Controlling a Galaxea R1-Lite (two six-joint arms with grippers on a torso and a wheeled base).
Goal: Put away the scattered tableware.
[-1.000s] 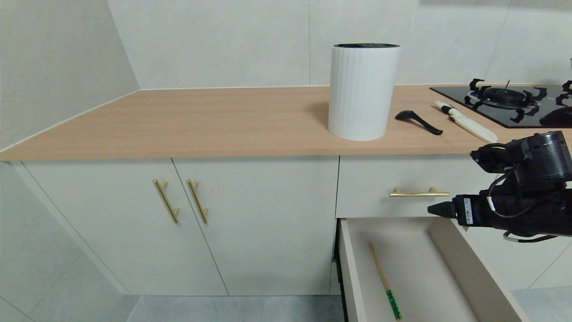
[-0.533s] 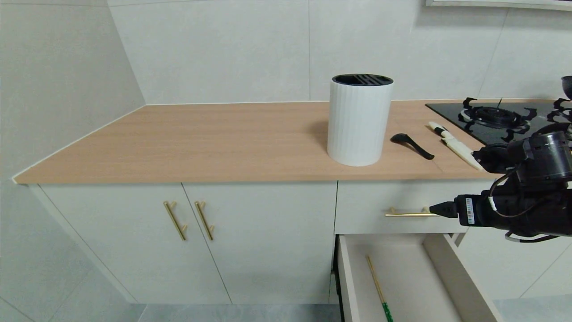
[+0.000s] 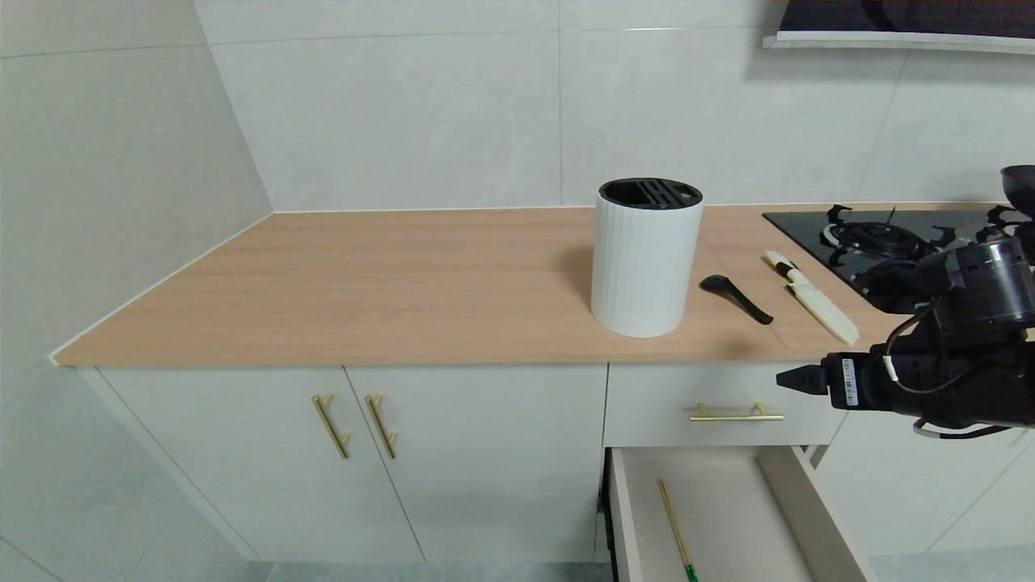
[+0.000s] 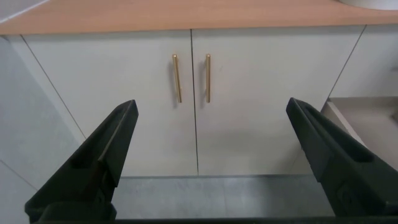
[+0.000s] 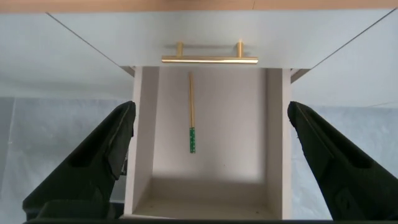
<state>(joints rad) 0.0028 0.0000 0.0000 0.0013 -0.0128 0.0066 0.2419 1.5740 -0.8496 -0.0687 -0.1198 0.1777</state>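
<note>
Reaching for the knife (image 3: 811, 295) and spoon (image 3: 734, 298) on the counter (image 3: 404, 283) beside the holder (image 3: 644, 267), your wide-open right gripper (image 3: 796, 378) could clip the open drawer (image 3: 623, 517) or skid them off the edge.

One holder (image 3: 644, 267), one spoon (image 3: 737, 299), one knife (image 3: 811, 296), one chopstick (image 3: 673, 527).

A wooden chopstick with a green-patterned end lies lengthwise on the floor of the pulled-out drawer (image 3: 780, 501), below the right gripper (image 3: 788, 377). Above the gripper, flat on the countertop (image 3: 404, 283), lies a cream-white knife (image 3: 811, 297). A black spoon (image 3: 734, 297) lies near it, farther left, not touching. Left again, a white ribbed holder (image 3: 645, 257) stands upright, its top black and slotted.
</note>
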